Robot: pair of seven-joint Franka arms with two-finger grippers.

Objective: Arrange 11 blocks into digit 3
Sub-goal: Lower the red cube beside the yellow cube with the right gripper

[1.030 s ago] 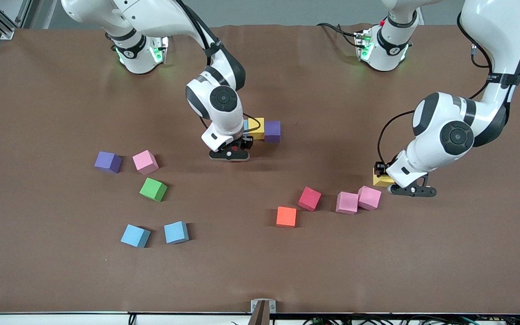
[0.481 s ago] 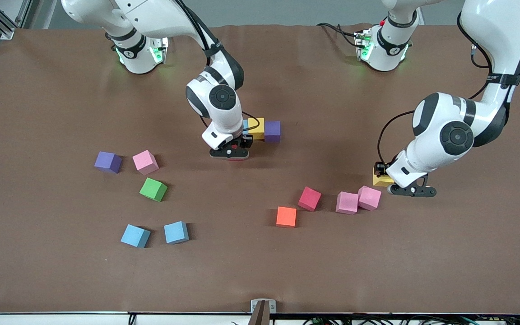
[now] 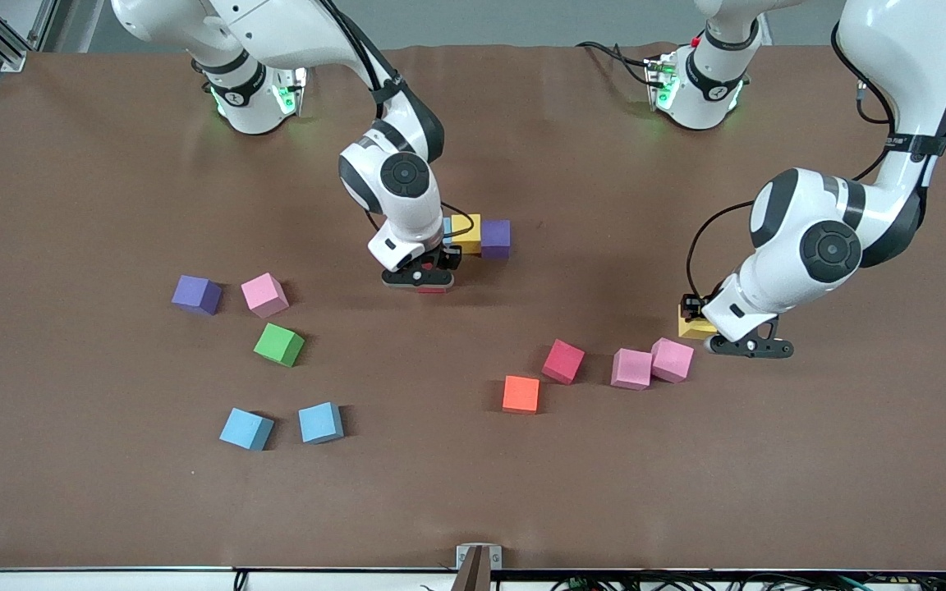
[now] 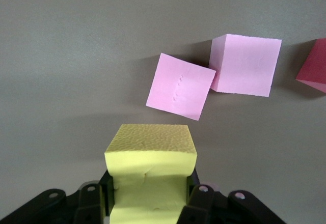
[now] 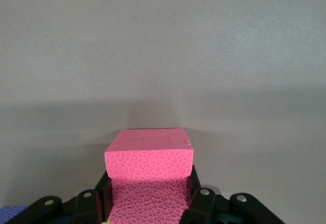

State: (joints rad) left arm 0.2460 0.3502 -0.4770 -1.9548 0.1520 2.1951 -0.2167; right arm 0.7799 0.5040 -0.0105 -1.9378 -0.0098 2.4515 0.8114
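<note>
My right gripper [image 3: 418, 277] [image 5: 149, 193] is shut on a red block [image 5: 149, 158], low at the table beside a short row of light blue [image 3: 446, 226], yellow [image 3: 466, 232] and purple [image 3: 496, 238] blocks. My left gripper [image 3: 699, 322] [image 4: 150, 193] is shut on a yellow block [image 4: 150, 152] [image 3: 693, 328], squeezing it, up above the table next to two touching pink blocks [image 3: 631, 368] [image 3: 672, 359] [image 4: 181, 85] [image 4: 244, 64]. Loose on the table lie a red block [image 3: 563, 361], an orange one [image 3: 521, 394], a purple one [image 3: 196, 294], a pink one [image 3: 264, 295], a green one [image 3: 279, 344] and two light blue ones [image 3: 246, 428] [image 3: 321, 422].
The brown mat [image 3: 473, 492] covers the whole table. Both arm bases [image 3: 255, 98] [image 3: 699, 90] stand along its farthest edge. A small metal bracket [image 3: 477, 558] sits at the edge nearest the front camera.
My right gripper has crept slightly toward the short row with the red block in it. The left arm and its yellow block have not moved.
</note>
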